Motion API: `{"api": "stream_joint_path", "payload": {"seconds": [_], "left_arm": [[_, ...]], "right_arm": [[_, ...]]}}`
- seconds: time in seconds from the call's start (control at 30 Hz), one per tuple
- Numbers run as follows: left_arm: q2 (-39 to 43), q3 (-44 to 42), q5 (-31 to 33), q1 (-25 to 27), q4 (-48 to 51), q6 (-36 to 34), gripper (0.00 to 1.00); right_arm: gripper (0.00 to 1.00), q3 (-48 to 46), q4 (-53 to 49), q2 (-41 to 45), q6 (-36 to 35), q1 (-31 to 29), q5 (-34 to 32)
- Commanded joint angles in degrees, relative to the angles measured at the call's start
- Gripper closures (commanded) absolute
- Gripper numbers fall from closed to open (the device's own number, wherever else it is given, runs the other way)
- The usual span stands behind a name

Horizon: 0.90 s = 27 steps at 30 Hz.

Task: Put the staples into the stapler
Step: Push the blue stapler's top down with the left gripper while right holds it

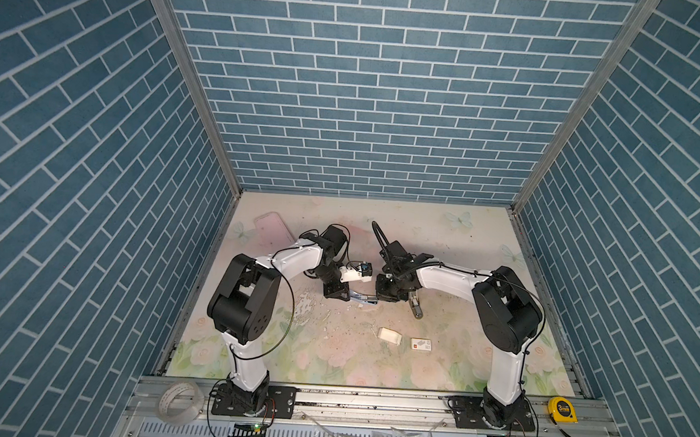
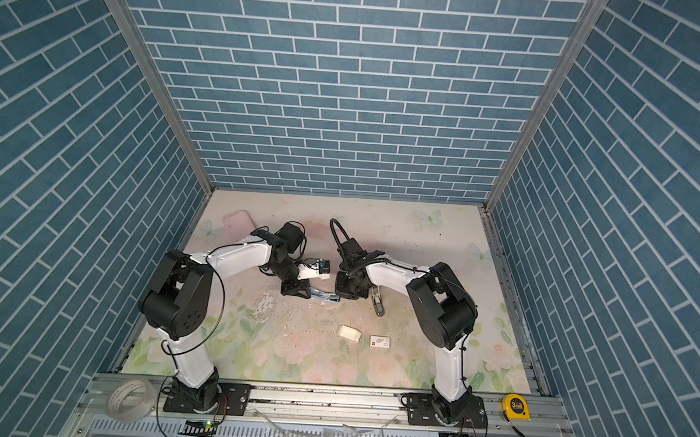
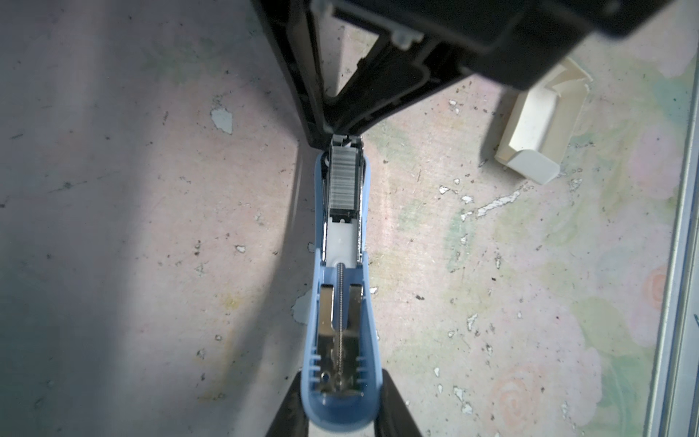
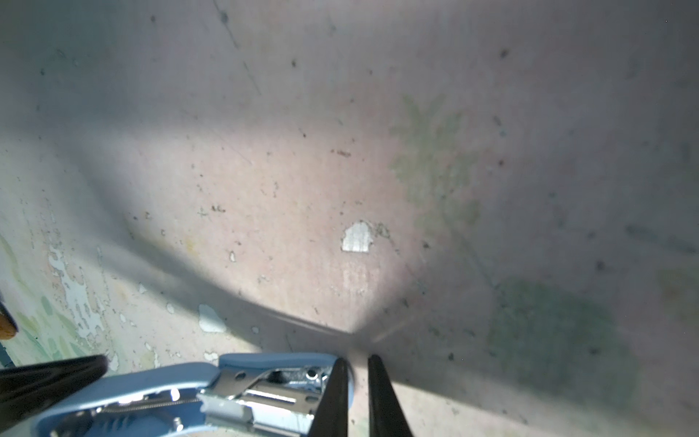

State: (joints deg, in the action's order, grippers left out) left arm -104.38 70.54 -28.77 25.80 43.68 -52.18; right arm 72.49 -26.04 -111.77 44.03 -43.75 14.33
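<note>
My left gripper [image 3: 342, 401] is shut on the rear end of the blue stapler [image 3: 372, 340], which lies open above the table. In both top views the stapler [image 1: 362, 298] spans the gap between the two grippers. A short grey strip of staples [image 3: 343, 181] sits in the open channel near the stapler's front end. My right gripper [image 4: 357, 370] is at that front tip, its fingers almost together with nothing seen between them; one finger [image 4: 334, 393] touches the stapler's [image 4: 170, 378] nose. The small white cardboard tray [image 1: 389, 336] lies on the table in front of the grippers.
A white sleeve with a red mark [image 1: 421, 343] lies right of the tray. A dark rod-like object [image 1: 416, 307] rests under the right arm. A pink flat object [image 1: 273, 228] is at the back left. A tape roll [image 1: 177, 402] and a yellow tape measure [image 1: 562, 409] sit on the front rail.
</note>
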Motion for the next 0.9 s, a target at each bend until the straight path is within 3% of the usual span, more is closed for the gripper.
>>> {"api": "stream_joint_path", "payload": {"seconds": [0.0, 0.87], "left_arm": [[1.41, -0.58, -2.61, 0.93, -1.26, 0.71, 0.87], [1.11, -2.21, 0.31, 4.07, -3.58, 3.05, 0.90]], "right_arm": [[0.87, -0.19, -3.24, -2.01, -1.80, -0.30, -1.58], [0.88, -0.32, -5.62, -2.39, -3.59, -1.43, -2.63]]}}
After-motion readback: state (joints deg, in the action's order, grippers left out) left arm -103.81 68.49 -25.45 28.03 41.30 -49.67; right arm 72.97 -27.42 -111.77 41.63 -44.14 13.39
